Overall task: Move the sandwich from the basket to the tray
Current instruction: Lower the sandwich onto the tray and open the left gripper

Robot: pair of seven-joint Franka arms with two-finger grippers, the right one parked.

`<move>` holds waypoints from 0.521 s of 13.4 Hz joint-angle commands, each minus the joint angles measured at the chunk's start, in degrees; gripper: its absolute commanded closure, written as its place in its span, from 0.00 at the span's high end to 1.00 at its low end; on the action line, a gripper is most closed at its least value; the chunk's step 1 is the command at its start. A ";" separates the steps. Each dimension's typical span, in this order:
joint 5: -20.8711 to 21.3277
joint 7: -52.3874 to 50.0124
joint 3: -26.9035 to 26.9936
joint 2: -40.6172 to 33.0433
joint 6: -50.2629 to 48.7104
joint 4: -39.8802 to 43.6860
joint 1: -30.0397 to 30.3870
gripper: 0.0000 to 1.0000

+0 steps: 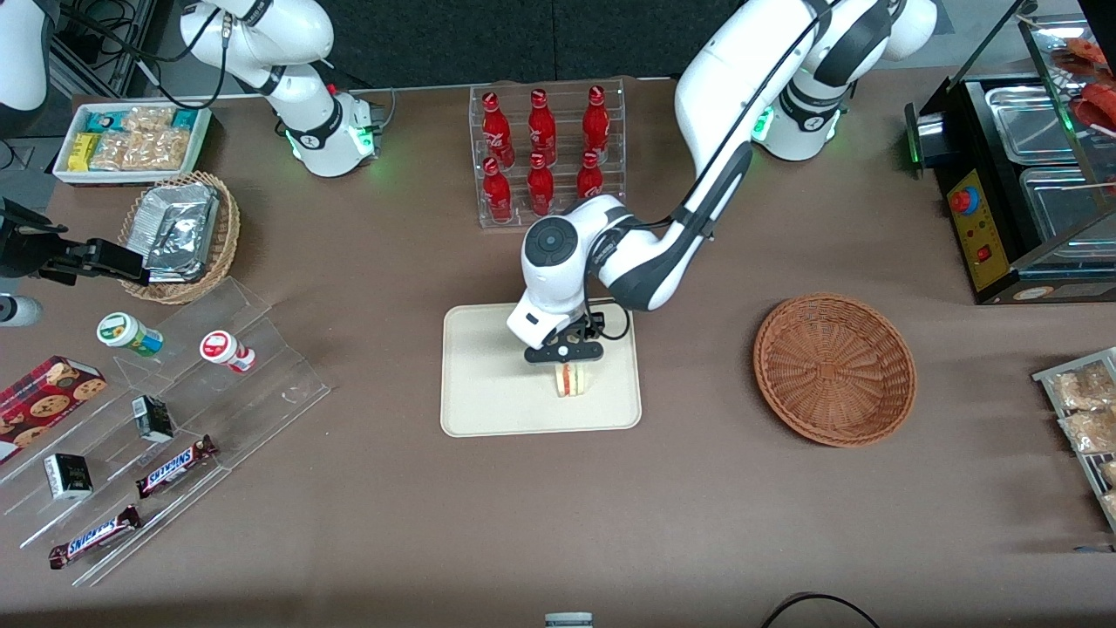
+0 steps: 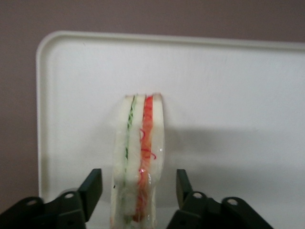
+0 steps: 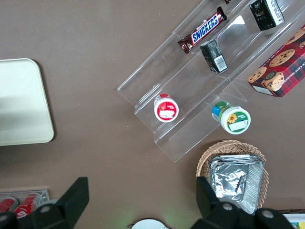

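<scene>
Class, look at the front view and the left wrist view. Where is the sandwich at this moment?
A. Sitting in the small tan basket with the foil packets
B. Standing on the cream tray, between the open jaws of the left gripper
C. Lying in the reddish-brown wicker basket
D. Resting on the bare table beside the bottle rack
B: the sandwich stands on the tray with the gripper jaws spread either side of it, and the basket holds nothing.

The brown table carries the tray, the basket toward the working arm's end, and a bottle rack; the gripper hovers over the tray.
</scene>
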 commanded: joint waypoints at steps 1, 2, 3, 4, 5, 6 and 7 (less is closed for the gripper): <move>-1.58 -1.69 0.10 -6.79 -4.59 -0.81 1.25 0.99; -1.58 -1.95 0.10 -8.89 -7.22 -0.81 1.25 0.99; -1.58 -2.91 0.10 -11.35 -10.20 -0.89 1.25 0.99; -1.67 -4.05 0.10 -13.81 -13.37 -1.07 1.25 0.99; -1.67 -5.72 0.10 -15.58 -16.36 -1.33 1.25 0.99; -1.67 -6.78 0.10 -17.51 -18.82 -1.59 1.25 0.99; -1.67 -6.61 0.18 -19.44 -20.33 -2.03 2.03 0.99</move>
